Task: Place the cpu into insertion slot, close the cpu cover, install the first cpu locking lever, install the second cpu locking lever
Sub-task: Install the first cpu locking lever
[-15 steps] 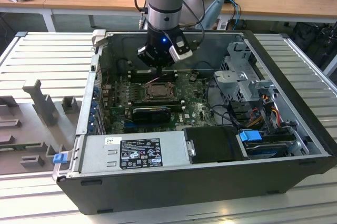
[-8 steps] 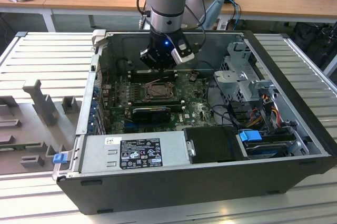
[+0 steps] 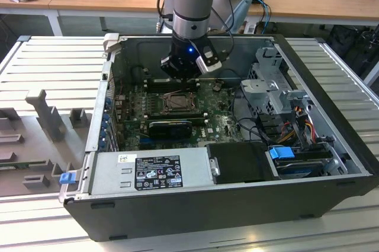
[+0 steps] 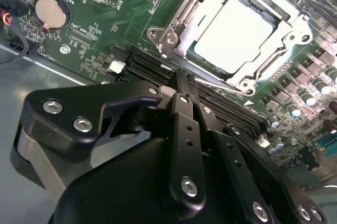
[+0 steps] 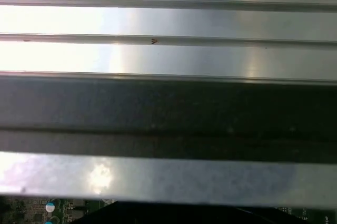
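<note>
The arm hangs over the open computer case (image 3: 331,145), its pincer (image 3: 180,74) just above the green board (image 3: 219,124), beside the socket (image 3: 176,102). In the second wrist view the pincer (image 4: 181,84) has its fingers (image 4: 184,129) pressed together with nothing between them, the tips close over the long black memory slots (image 4: 158,66). The chip (image 4: 238,35) lies flat in the socket (image 4: 176,37), and the metal cover (image 4: 295,29) seems to lie down around it, though glare makes this uncertain. A round coin battery (image 4: 50,12) sits on the board (image 4: 116,13), well apart from the socket.
</note>
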Available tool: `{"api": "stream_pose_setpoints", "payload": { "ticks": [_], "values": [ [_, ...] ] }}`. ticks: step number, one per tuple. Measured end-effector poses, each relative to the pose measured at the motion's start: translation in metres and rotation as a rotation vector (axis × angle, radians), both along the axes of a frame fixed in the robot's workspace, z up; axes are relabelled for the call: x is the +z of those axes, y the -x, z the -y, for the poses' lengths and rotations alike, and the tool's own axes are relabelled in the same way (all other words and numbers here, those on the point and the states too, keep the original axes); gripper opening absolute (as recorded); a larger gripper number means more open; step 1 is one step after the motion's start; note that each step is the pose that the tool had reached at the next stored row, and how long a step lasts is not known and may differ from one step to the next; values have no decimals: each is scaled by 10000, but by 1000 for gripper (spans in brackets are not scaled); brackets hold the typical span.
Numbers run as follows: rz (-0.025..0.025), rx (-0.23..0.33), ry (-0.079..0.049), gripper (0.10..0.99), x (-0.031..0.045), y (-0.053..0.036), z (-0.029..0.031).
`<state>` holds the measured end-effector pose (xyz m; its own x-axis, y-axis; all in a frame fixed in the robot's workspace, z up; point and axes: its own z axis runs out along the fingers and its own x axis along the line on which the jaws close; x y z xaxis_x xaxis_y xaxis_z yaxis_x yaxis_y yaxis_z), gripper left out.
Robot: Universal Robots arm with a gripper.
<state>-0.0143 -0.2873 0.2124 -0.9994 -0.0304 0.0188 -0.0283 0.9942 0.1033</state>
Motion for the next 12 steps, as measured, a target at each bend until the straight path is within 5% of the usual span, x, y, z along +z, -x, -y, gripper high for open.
{"api": "stream_pose_setpoints", "payload": {
  "ticks": [12],
  "values": [
    [0,5,12,106,-73,-16,-2]
  ]
}}
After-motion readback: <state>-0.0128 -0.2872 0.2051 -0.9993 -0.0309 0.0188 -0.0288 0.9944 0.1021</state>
